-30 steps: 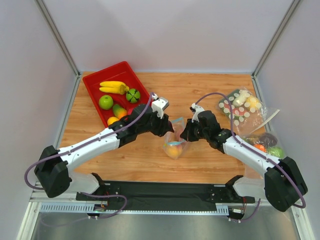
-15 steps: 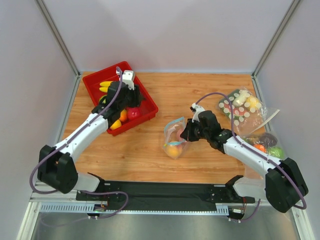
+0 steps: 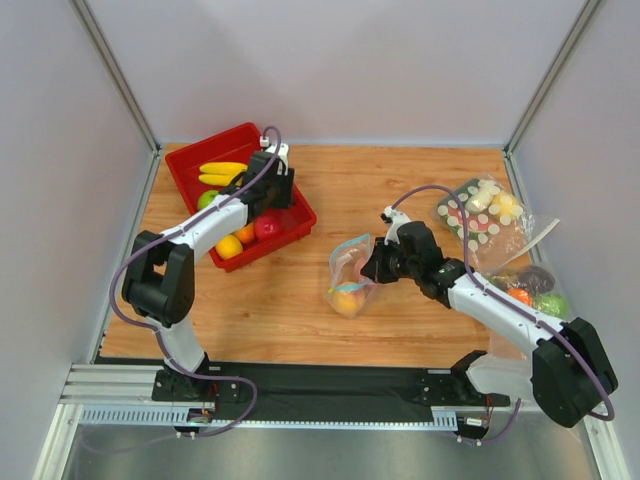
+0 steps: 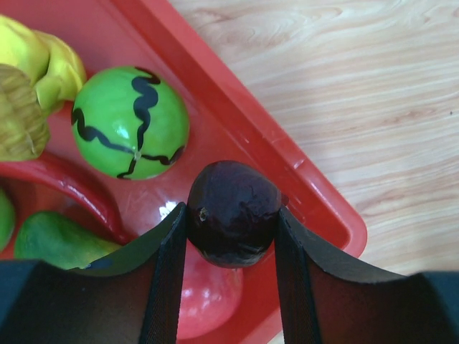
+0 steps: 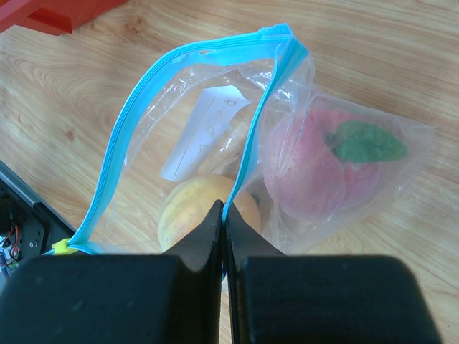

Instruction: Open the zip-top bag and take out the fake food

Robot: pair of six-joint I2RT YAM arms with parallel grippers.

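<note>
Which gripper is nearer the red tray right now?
Left. The left gripper is above the red tray, fingers shut on a dark purple fruit. The right gripper is away to the tray's right, pinching the zip-top bag at its edge.

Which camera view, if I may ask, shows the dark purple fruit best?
Left wrist: the dark purple fruit sits centred, clamped in the left gripper over the red tray. Top external hides it under that gripper; right wrist lacks it.
</note>
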